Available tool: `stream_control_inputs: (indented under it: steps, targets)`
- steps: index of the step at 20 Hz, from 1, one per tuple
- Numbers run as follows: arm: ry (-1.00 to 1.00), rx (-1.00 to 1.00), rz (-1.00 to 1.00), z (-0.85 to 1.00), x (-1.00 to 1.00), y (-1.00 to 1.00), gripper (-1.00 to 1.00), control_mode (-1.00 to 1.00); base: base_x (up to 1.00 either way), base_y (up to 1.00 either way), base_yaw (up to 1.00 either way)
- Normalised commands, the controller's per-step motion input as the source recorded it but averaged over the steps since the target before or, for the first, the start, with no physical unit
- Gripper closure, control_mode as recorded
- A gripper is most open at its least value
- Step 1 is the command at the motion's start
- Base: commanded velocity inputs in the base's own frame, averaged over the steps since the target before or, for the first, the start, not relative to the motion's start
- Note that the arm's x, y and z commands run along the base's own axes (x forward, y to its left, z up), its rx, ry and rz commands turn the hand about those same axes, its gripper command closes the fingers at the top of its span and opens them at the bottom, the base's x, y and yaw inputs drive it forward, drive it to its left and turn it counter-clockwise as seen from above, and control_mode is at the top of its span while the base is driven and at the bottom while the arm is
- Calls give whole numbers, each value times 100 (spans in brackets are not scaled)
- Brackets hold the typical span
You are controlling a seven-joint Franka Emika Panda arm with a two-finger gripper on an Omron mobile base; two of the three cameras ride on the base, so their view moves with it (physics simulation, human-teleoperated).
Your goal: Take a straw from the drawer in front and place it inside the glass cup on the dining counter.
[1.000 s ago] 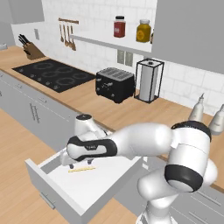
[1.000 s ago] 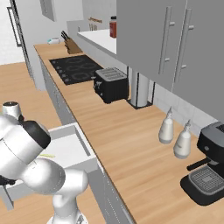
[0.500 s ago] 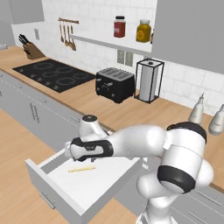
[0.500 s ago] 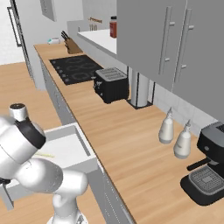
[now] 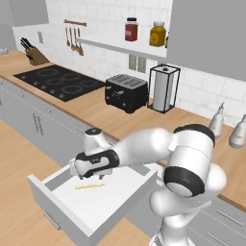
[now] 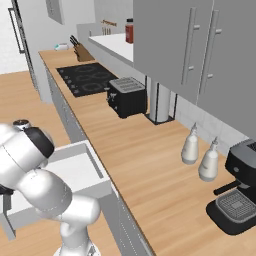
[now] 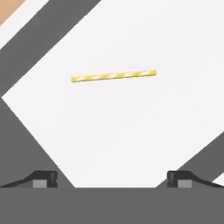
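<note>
i hover my open fingers (image 7: 112,178) over the straw (image 7: 113,76) in the drawer (image 5: 57,178).
it lies flat on the white floor; so thin, it could roll or slip free as i close.

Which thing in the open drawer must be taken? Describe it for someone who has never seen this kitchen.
Find the long wooden worktop with the black toaster. Below its edge, the drawer stands pulled out, white inside, with the open tool above it. The straw lies flat on that white floor: a thin yellow stick with pale stripes.
</note>
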Motion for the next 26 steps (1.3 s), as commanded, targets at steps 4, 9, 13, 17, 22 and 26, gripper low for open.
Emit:
stream_control_inputs:
  steps: [4, 9, 13, 17, 22, 26]
  targets:
    - [-1, -4, 52, -30, 6, -3, -100, -100, 0, 0, 0]
    - [-1, -2, 49, -42, 19, 0, -100, -100, 0, 0, 0]
    - [-3, -1, 34, -53, 13, 16, -100, -100, 0, 0, 0]
    - [-9, 0, 23, -42, 19, 13, -100, -100, 0, 0, 0]
    - [-20, 0, 19, -9, 12, 13, -100, -100, 0, 0, 0]
    - [-18, 0, 15, 0, 2, 20, -100, -100, 0, 0, 0]
